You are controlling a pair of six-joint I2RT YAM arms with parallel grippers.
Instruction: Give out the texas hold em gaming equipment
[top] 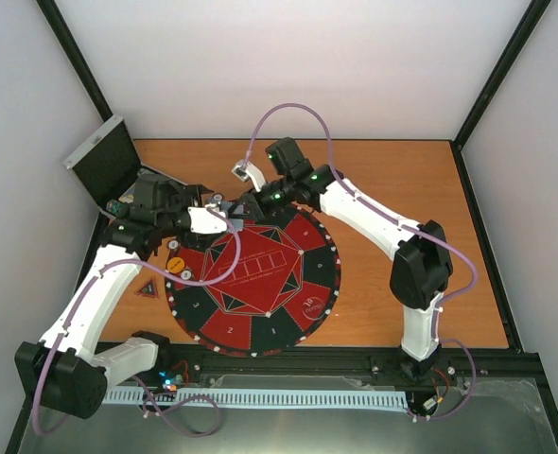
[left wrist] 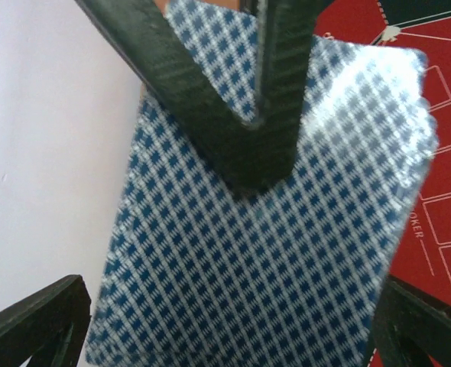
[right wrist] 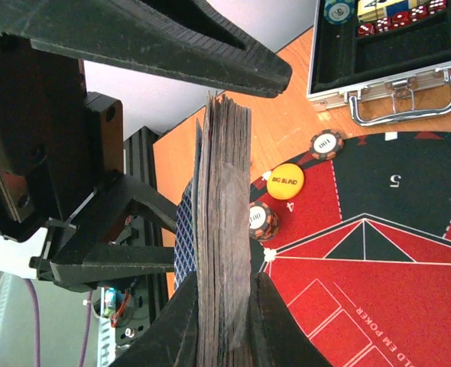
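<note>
Both arms are leaning in over the far-left rim of the mat [top: 260, 284] right now. The left arm [top: 95, 298] sweeps up from its base and bends inward, wrist pointing right. The right arm [top: 374, 213] climbs the right side, folds at the elbow and stretches left across the table [top: 402, 161], so the two wrists meet nose to nose. The right gripper [right wrist: 227, 287] is clamped on the deck of cards [right wrist: 224, 191], one finger pressed to each face, holding it in the air above the mat's edge. The left gripper [left wrist: 231, 281] is spread wide, a finger [left wrist: 38, 325] off either long side of the deck, and I can't tell whether either one touches. The deck stands on edge, its long axis running straight out along the right gripper's fingers, with the blue-checked back turned squarely to the left wrist. Below it, at the mat's edge, sit a yellow button [right wrist: 286, 181] and two dark chips [right wrist: 260, 220], with the open case [right wrist: 386, 69] beyond them.
</note>
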